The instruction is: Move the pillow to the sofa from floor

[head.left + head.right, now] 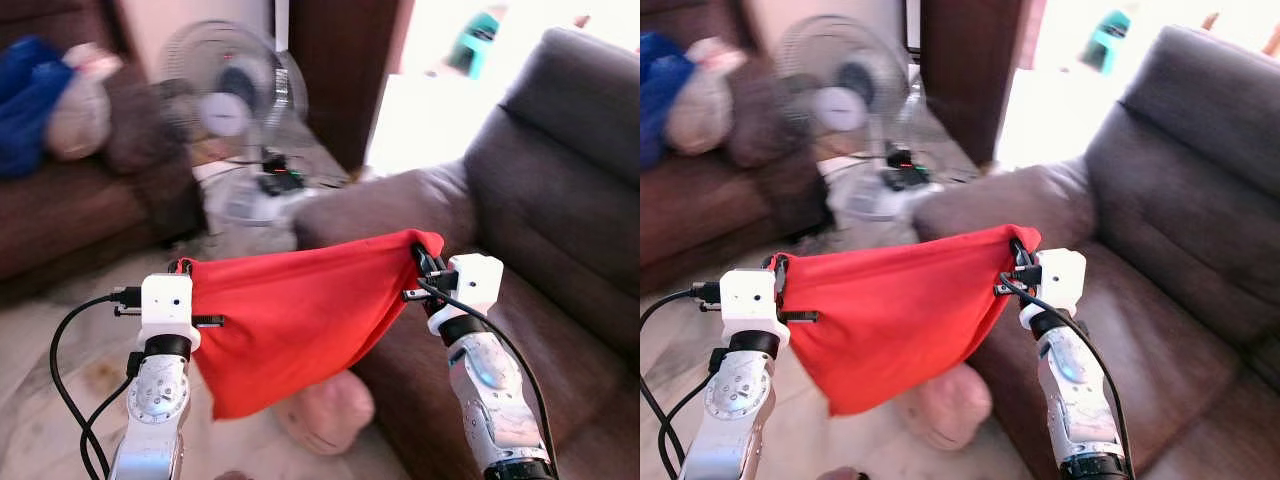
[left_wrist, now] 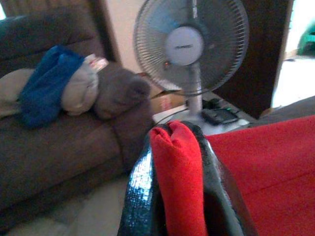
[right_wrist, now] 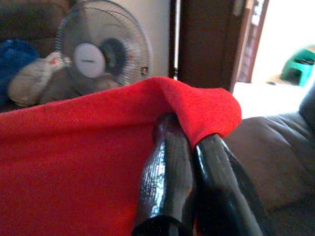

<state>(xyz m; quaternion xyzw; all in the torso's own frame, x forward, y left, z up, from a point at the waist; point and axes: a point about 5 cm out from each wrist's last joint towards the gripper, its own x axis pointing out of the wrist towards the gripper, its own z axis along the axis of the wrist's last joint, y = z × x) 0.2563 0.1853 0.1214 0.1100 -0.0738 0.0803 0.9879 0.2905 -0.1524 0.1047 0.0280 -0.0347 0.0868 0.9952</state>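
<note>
Red fabric fills the centre of the head views: the pillow (image 1: 300, 320) hangs slack between two arms, off the floor (image 1: 60, 330), its top edge stretched level and its lower corner drooping toward the bottom middle of the frame. The left end effector (image 1: 184, 268) pinches the pillow's left top corner; its wrist view shows a fold of red cloth squeezed between the two black fingers (image 2: 140, 191). The right end effector (image 1: 420, 262) is clamped on the right top corner, where cloth drapes over its closed fingers (image 3: 167, 167). The grey sofa (image 1: 560, 200) takes up the right half of the frame, its armrest (image 1: 400, 200) just behind the pillow and its seat beside the right arm. A pale pink object (image 1: 325, 410) lies on the floor under the hanging cloth; what it is cannot be told. A standing fan (image 1: 230, 100) sits in the upper left centre, and a second brown couch (image 1: 70, 220) with a blue cloth (image 1: 30, 100) lies at the far left. The carry looks to be under way, with the lift done. Next, both arms would likely need to swing right together over the seat cushion, lower, then let go.
</note>
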